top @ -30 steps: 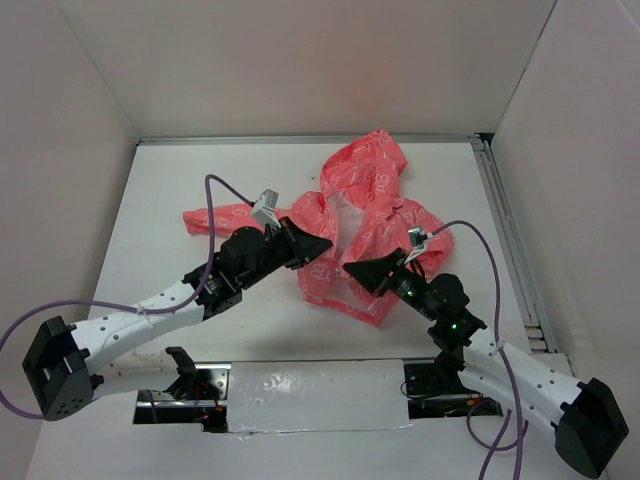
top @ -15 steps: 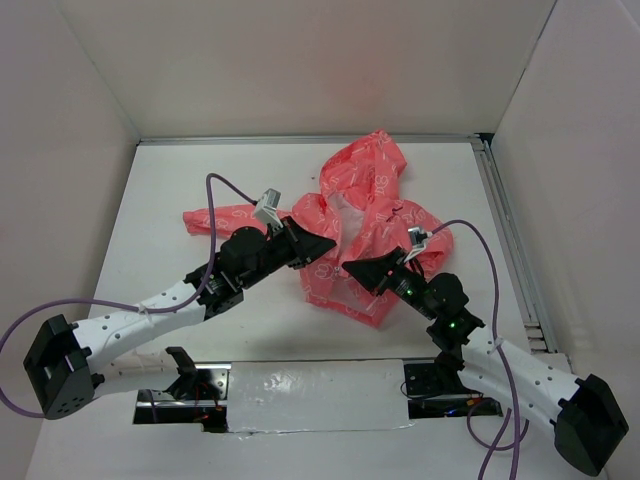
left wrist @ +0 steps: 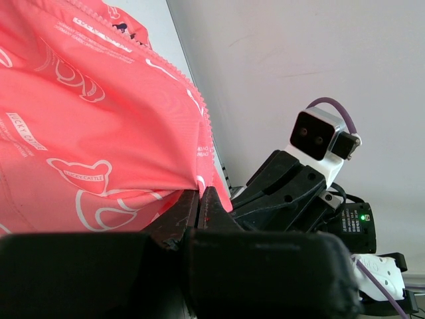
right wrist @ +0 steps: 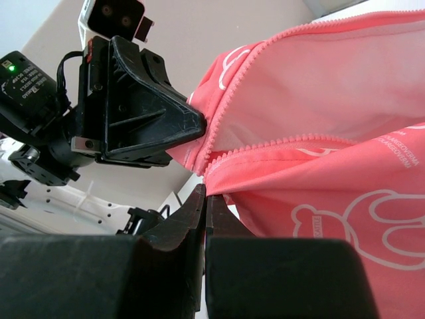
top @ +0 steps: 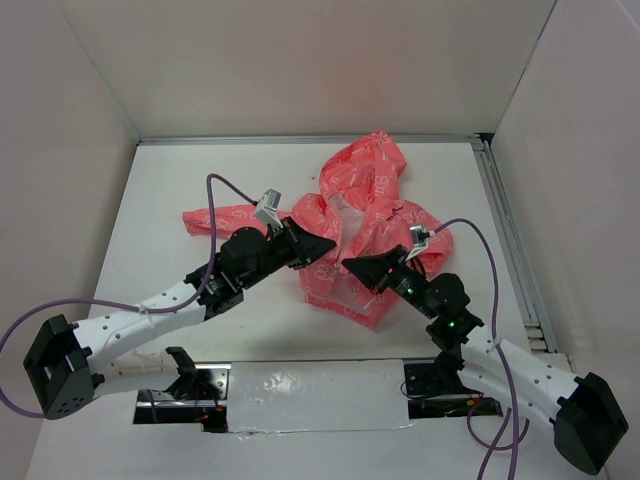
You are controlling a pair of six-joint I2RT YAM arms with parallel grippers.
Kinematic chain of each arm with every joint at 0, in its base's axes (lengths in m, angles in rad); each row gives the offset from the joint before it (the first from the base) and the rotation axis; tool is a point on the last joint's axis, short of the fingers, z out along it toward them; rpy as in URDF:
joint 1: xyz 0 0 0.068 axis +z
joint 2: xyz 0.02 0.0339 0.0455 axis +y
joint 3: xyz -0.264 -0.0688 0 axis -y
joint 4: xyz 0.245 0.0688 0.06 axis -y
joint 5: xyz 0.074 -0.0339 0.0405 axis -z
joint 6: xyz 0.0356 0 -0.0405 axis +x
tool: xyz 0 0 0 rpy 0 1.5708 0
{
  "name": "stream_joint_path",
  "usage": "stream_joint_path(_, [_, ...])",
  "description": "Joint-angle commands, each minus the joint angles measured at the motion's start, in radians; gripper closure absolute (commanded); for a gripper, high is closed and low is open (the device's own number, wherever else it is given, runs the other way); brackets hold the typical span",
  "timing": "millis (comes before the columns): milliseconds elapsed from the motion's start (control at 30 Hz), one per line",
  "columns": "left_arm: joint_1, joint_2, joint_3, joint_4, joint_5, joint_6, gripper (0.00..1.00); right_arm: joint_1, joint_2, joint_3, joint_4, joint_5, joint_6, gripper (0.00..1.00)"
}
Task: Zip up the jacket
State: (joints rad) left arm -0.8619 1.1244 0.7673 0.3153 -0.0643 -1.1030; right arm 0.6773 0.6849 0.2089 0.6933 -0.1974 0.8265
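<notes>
Jacket: the pink hooded jacket (top: 372,205) lies on the white bench (top: 170,180), right of centre, with its hood (top: 368,160) towards the far wall.
Sleeve: one sleeve (top: 215,217) stretches flat to the left, and the left arm crosses over its inner end.
Front: open, with pale lining (top: 345,215) showing between the two front panels.
Left gripper: the left gripper (top: 328,243) is fully closed on the jacket. In its wrist view the pink printed cloth runs down into the pressed-together fingertips (left wrist: 199,197).
Right gripper: the right gripper (top: 349,265) is also closed tight, pinching a fold of the jacket right at the toothed edge. The cloth enters between its fingertips (right wrist: 204,193).
Zipper edges: in the right wrist view two toothed edges (right wrist: 265,143) run apart from a spot just above that pinch, one going upward and one going right.
Gripper spacing: the two tips point towards each other over the lower front of the jacket, near but not touching.
Cable: a purple cable (top: 212,190) arches over the left arm.
</notes>
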Motion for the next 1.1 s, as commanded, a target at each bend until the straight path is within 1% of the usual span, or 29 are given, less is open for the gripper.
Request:
stream_joint_path(0, [-0.006, 0.000, -0.003, 0.082, 0.012, 0.006, 1.00, 0.005, -0.004, 0.043, 0.087, 0.009, 0.006, 1.00])
stream_joint_path(267, [-0.006, 0.005, -0.006, 0.087, 0.029, -0.001, 1.00, -0.010, -0.002, 0.044, 0.094, 0.016, 0.016, 1.00])
stream_joint_path(400, [-0.006, 0.000, -0.014, 0.105, 0.052, -0.006, 1.00, -0.021, 0.018, 0.046, 0.121, -0.005, 0.028, 1.00])
stream_joint_path(767, [-0.006, 0.005, -0.020, 0.090, 0.040, -0.009, 1.00, -0.039, 0.010, 0.030, 0.143, 0.006, 0.052, 1.00])
stream_joint_path(933, [-0.006, -0.003, -0.034, 0.096, 0.057, -0.043, 1.00, -0.041, 0.011, 0.020, 0.158, 0.021, 0.071, 1.00])
stream_joint_path(1000, [-0.006, -0.009, -0.046, 0.113, 0.057, -0.053, 1.00, -0.042, 0.021, 0.018, 0.178, 0.024, 0.082, 1.00])
stream_joint_path(1067, [-0.008, -0.011, -0.065, 0.140, 0.089, -0.051, 1.00, -0.044, 0.033, 0.015, 0.205, 0.024, 0.095, 1.00])
